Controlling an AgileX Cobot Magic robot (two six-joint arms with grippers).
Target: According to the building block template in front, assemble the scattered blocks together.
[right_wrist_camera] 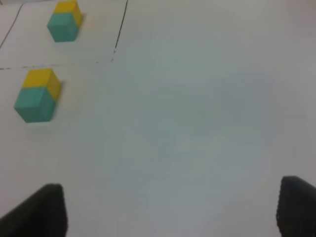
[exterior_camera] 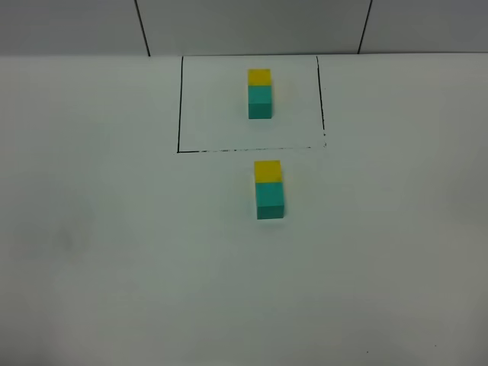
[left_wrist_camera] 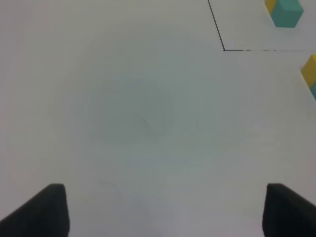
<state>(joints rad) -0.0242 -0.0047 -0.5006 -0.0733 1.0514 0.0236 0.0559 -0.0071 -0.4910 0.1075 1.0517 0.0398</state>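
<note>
The template, a yellow cube joined to a teal cube (exterior_camera: 259, 94), sits inside a thin black-line rectangle (exterior_camera: 180, 107) at the back of the white table. Just in front of the frame, the loose yellow cube (exterior_camera: 268, 171) touches the loose teal cube (exterior_camera: 270, 200), yellow at the far side. Neither gripper shows in the exterior high view. The left gripper (left_wrist_camera: 163, 212) is open over bare table, left of the cubes. The right gripper (right_wrist_camera: 173, 212) is open, right of the cubes. The loose pair (right_wrist_camera: 35, 96) and the template (right_wrist_camera: 64, 22) show in the right wrist view.
The white table (exterior_camera: 114, 267) meets a grey panelled wall (exterior_camera: 244, 23) at the back. The frame's corner (left_wrist_camera: 223, 49) shows in the left wrist view, with the template (left_wrist_camera: 285, 11) and an edge of the loose yellow cube (left_wrist_camera: 310, 70).
</note>
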